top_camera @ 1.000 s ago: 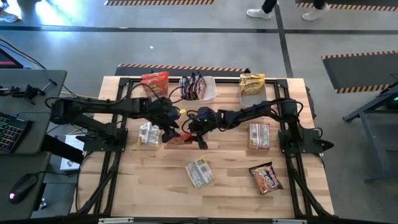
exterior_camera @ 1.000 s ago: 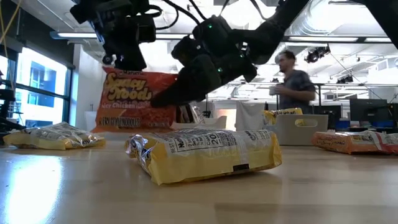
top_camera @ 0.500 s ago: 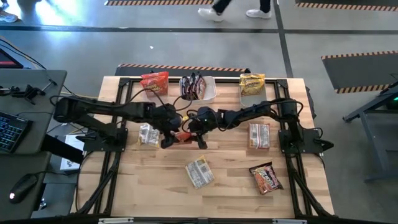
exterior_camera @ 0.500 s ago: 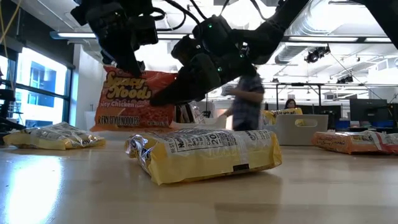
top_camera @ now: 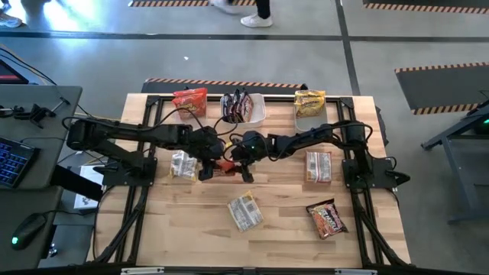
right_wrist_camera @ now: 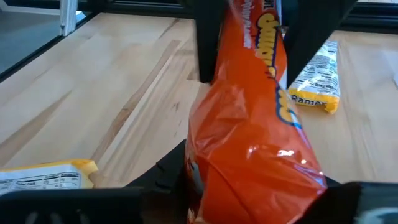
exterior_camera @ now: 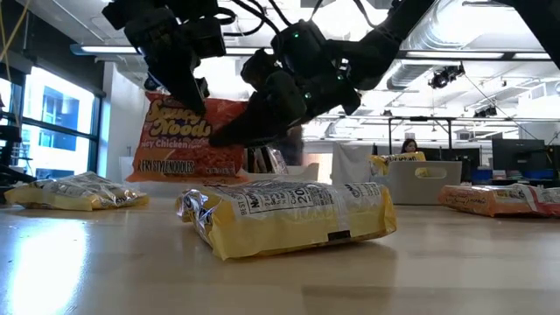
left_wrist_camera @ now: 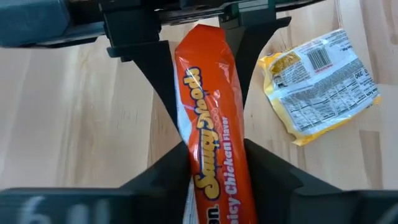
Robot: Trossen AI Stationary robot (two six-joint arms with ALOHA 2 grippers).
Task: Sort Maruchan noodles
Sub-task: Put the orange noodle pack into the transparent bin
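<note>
Over the wooden table (top_camera: 191,229), mid-table, both our left gripper (top_camera: 208,164) and right gripper (top_camera: 243,162) pinch the orange noodle packet (exterior_camera: 179,131); we should release right only once left's hold is firm.

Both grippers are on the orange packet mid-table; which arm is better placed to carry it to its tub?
Probably left: the left gripper pinches the orange packet, and the tub holding an orange packet sits on its side.

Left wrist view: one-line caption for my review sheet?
Both tools pinch an orange Spicy Chicken noodle packet above the table, a yellow packet lying beyond.
</note>
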